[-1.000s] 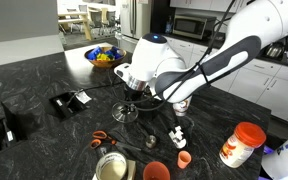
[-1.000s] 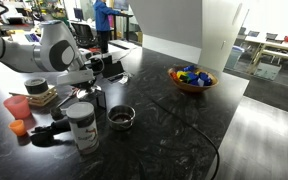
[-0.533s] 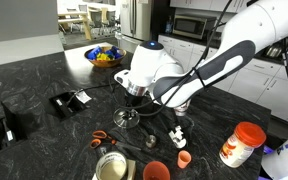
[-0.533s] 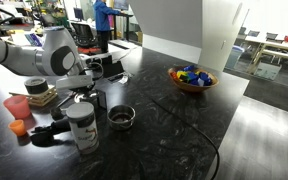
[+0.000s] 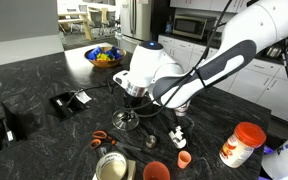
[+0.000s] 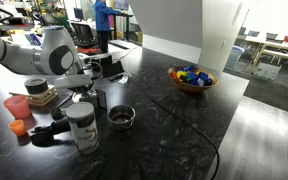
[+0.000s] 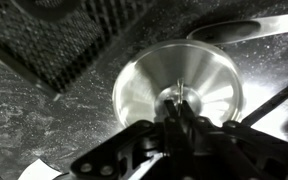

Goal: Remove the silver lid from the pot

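Note:
My gripper point(image 7: 179, 104) is starting to open on the centre knob of the silver lid point(image 7: 149, 85), a shiny round disc that fills the middle of the wrist view. In an exterior view the gripper point(image 5: 130, 99) is letting go of the lid point(image 5: 124, 120) low over the black counter, slightly tilted. In an exterior view the gripper point(image 6: 80, 92) is well to the left of the small dark grey pot point(image 6: 121, 117). The pot stands open on the counter with nothing on top. The pot does not show in the wrist view.
A white bottle point(image 6: 81, 127) stands beside the pot. Orange cups point(image 5: 156, 170) and a round silver tin point(image 5: 111, 167) sit near the front edge. A black mesh piece point(image 7: 74, 35) lies just beyond the lid. A bowl of colourful things point(image 6: 192, 77) stands further off.
The gripper has moved a little sideways and down with the lid in it. The lid now is lower, close to the counter. The pot has not moved.

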Controlling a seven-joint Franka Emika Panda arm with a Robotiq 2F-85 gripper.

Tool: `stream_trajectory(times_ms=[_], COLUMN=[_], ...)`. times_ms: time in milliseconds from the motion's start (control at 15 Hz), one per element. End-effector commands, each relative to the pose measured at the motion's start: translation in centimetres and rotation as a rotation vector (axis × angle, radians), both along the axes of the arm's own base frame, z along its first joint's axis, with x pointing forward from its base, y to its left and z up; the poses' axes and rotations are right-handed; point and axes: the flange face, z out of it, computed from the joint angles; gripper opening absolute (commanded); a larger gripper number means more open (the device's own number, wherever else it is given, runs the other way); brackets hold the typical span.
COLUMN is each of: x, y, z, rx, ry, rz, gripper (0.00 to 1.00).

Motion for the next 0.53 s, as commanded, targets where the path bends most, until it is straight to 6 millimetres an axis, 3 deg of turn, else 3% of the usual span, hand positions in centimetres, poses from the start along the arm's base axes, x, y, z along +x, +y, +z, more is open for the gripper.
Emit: stream_trajectory(times_ms=[0,67,267,467], x=[0.6,0.6,1.1,1.1], y=[1.1,1.5,1.5,0.3], z=[1.0,1.3,2.4,4.3], rx=[0.017,0.017,0.022,0.025], ry=[0.004,-0.004,-0.026,-0.047], rz=[0.036,0.04,0.031,0.009], gripper=[0.2,0.39,0.58,0.8])
